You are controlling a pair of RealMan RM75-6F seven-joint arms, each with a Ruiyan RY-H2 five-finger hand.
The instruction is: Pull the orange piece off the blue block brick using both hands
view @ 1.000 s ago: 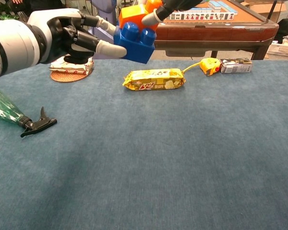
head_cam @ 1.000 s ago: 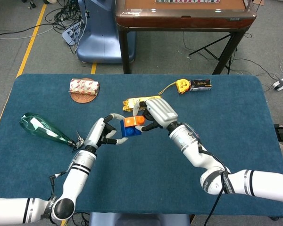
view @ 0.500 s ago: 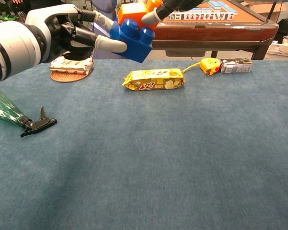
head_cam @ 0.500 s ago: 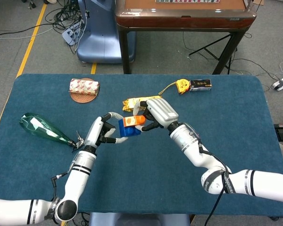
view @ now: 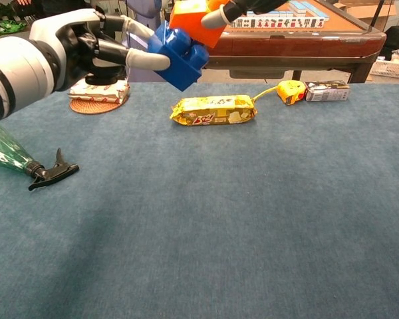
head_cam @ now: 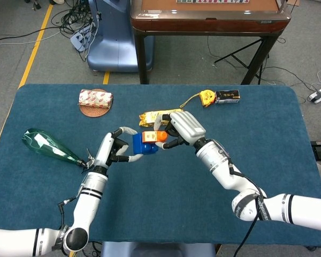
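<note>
Two hands share one raised brick, mid-pull.
Head view: left hand (head_cam: 113, 151) grips the blue block (head_cam: 139, 146), right hand (head_cam: 177, 130) pinches the orange piece (head_cam: 151, 137) above the table (head_cam: 257, 128). Chest view: the pieces look tilted apart yet touching; next, probably a firmer opposing pull.

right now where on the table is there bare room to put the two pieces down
The near half of the table is bare, as is its right side beyond the tape measure. The far middle is crowded: the snack packet, tape measure and small box. The spray bottle takes the left edge.
</note>
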